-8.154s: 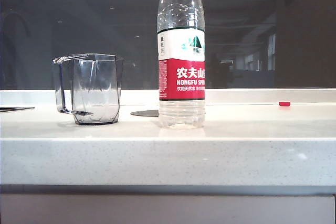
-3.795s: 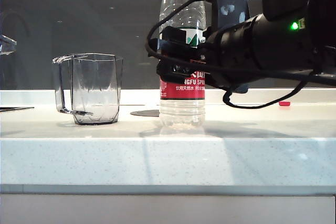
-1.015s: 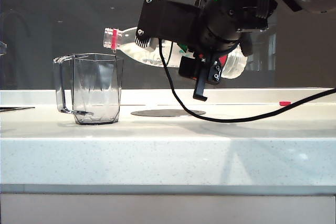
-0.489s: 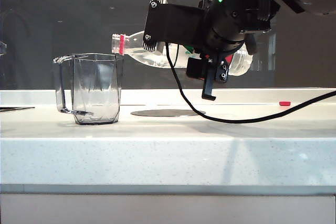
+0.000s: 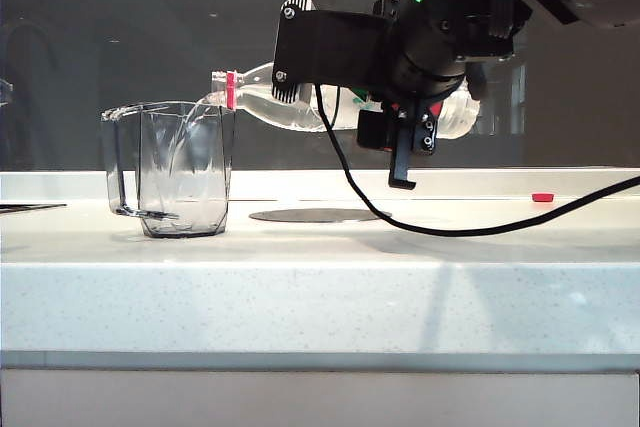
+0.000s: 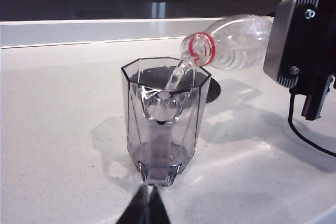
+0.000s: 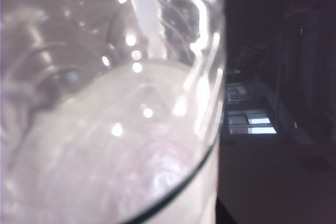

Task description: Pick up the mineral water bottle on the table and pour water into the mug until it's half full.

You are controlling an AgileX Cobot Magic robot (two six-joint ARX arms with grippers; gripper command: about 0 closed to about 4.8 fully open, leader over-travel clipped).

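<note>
**Over the mug's rim: bottle tipped, water running**

On the white speckled table [image 5: 320, 287] the work sits left of centre. Largest in view is the right arm, reaching in from the upper right of the exterior view with its wrist rolled so the right gripper [image 5: 385, 97] lies level; its fingers are clamped across the middle of the mineral water bottle [image 5: 290, 107], which fills the right wrist view as a clear curved wall. The bottle lies nearly horizontal, base to the right, mouth dipped slightly, its red neck ring [image 6: 202, 49] just above the near edge of the mug's rim. It looks light and thin-walled, so I judge it will dent under a hard squeeze and turn slippery if wetted; the labelled waist, where it is held, is the stiffest place to grip, and its weight should shift toward the neck as it empties.

Below stands the mug [image 5: 175, 169], upright on the table, handle to the left in the exterior view. Being faceted glass, it is rigid and breakable but steady on its base.

A thin stream of water [image 6: 176, 77] falls from the mouth into it; only a shallow pool shows at the bottom, well short of half.

The left gripper [image 6: 146, 208] hangs apart from the mug, its dark tips pressed together, holding nothing.
</note>
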